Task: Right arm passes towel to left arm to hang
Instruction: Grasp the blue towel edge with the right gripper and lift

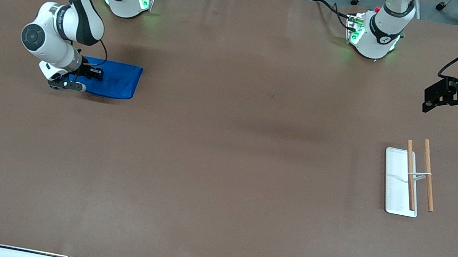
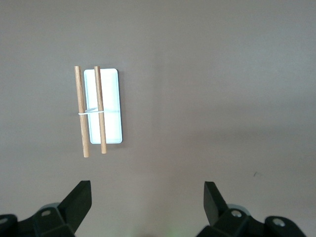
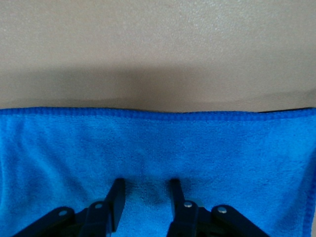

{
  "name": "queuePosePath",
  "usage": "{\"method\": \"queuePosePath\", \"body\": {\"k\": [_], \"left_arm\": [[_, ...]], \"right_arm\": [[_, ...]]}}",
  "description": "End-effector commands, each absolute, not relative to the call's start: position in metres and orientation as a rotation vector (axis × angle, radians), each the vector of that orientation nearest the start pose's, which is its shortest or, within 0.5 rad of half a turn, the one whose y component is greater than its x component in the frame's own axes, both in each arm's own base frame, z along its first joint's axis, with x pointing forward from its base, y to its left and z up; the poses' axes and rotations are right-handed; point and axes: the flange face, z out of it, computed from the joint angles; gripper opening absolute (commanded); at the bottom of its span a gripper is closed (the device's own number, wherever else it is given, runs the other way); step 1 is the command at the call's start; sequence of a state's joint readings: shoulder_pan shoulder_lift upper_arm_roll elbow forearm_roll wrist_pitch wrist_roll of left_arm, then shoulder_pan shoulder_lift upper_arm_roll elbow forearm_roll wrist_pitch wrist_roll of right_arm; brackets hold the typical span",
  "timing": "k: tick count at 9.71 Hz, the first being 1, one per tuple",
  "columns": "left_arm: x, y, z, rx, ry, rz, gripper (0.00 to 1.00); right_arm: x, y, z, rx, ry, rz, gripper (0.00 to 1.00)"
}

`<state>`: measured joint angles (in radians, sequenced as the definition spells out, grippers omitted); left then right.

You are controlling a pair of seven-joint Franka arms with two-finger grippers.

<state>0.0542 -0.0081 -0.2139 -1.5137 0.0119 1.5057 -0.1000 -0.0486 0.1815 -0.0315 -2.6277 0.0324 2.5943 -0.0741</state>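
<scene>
Right gripper [image 3: 146,197] fingers narrowly parted, pressed on towel [image 1: 117,79]; left gripper [image 2: 147,197] wide open, empty

Brown table [image 1: 221,169]: towel [image 1: 122,80], rack [image 1: 398,186]

White rack base [image 1: 395,177] on brown tabletop [image 1: 221,169], toward the left arm's end. Two wooden rods [image 1: 410,174] above it, parallel.

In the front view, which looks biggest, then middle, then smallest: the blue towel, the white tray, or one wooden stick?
1. The towel looks biggest, even with the right arm covering part of it.
2. The white tray comes next.
3. One wooden stick looks smallest: about as long as the tray but far thinner.
</scene>
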Motion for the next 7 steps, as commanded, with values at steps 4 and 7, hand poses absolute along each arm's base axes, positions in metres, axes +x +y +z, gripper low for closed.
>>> {"method": "queuePosePath", "body": {"k": [4, 7], "left_arm": [[0.543, -0.087, 0.638, -3.123, 0.123, 0.059, 1.0], [0.543, -0.087, 0.638, -3.123, 0.126, 0.059, 1.0]], "right_arm": [[0.399, -0.029, 0.166, -3.097, 0.045, 0.346, 0.0], [0.406, -0.021, 0.192, -3.091, 0.027, 0.363, 0.0]]}}
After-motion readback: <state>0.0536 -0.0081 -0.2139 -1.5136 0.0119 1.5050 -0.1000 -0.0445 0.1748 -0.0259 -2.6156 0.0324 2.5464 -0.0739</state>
